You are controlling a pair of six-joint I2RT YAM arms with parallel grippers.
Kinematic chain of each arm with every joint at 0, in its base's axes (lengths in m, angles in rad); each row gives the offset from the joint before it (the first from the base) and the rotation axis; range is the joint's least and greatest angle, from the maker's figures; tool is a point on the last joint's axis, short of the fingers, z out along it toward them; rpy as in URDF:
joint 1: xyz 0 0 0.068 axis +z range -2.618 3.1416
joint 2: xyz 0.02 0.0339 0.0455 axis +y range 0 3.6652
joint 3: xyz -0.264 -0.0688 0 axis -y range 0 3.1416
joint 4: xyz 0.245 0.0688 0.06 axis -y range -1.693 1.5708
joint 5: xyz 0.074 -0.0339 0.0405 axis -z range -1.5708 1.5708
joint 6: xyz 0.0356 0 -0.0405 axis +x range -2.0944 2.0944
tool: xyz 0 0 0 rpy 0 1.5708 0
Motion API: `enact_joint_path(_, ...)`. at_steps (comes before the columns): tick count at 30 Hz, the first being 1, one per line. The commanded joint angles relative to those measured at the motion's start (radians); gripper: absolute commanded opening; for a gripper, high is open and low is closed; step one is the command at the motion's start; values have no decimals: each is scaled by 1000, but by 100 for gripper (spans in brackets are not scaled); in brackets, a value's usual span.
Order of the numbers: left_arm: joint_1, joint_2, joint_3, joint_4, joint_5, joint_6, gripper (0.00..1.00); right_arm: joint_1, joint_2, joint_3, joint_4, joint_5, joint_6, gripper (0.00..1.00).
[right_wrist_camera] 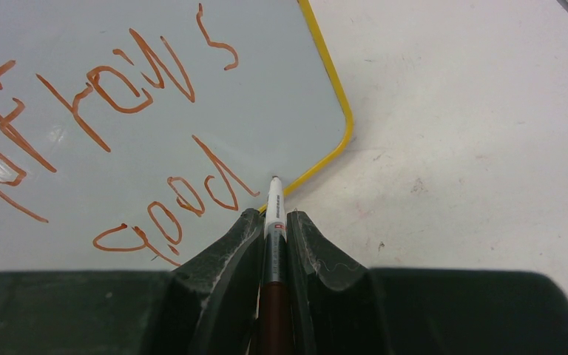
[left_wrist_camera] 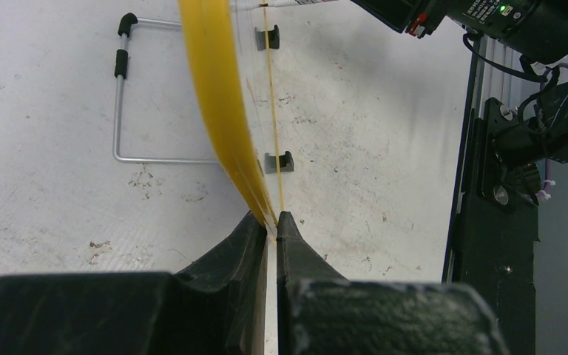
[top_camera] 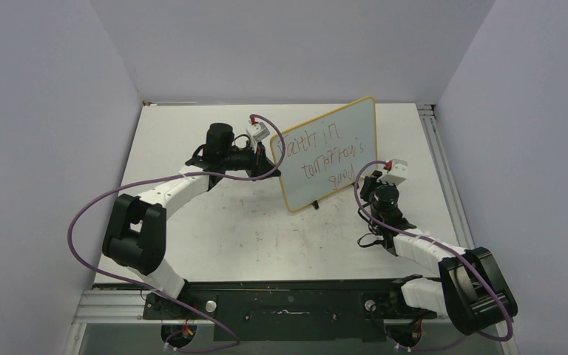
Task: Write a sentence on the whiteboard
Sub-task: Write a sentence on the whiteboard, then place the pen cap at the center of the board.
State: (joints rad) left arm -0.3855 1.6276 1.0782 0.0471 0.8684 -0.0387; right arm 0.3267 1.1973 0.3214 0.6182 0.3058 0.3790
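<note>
The yellow-framed whiteboard (top_camera: 361, 122) stands upright on the table (top_camera: 229, 229), bearing the reddish-brown sentence (top_camera: 330, 160) in three lines.

a white table (top_camera: 229, 229) carries everything, its surface scuffed and dotted with dark specks. pale grey walls (top_camera: 44, 111) close it in at the left, back and right. a silver metal rail (top_camera: 446, 170) runs along the table's right edge, and a black plate (top_camera: 288, 303) lies across its near edge. a bent wire loop (left_wrist_camera: 119, 111) with black sleeves rests on the table. a marker (right_wrist_camera: 274, 222) has a white front and a dark reddish-brown rear.
</note>
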Motion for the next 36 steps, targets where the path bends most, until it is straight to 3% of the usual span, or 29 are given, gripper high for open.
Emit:
enact_joint_path(1,-9,-12,31,-35,21,16,0,-6,13,-13,99,-22,17,5)
enact_joint_path(8,-9,-5,36,-46,20,21,0,-6,-71,-18,10,29,30,5)
enact_joint_path(13,-9,-10,42,-96,9,33,0,-6,-274,-24,-168,173,63,5)
enact_joint_path(18,-9,-23,34,-105,5,34,1,-6,-415,-17,-279,136,67,5)
enact_joint_path(32,-12,-77,-4,-127,-20,33,45,-5,-547,57,-424,-140,30,5)
enact_joint_path(36,-14,-115,-3,-215,-68,91,54,-5,-547,122,-502,-264,12,5)
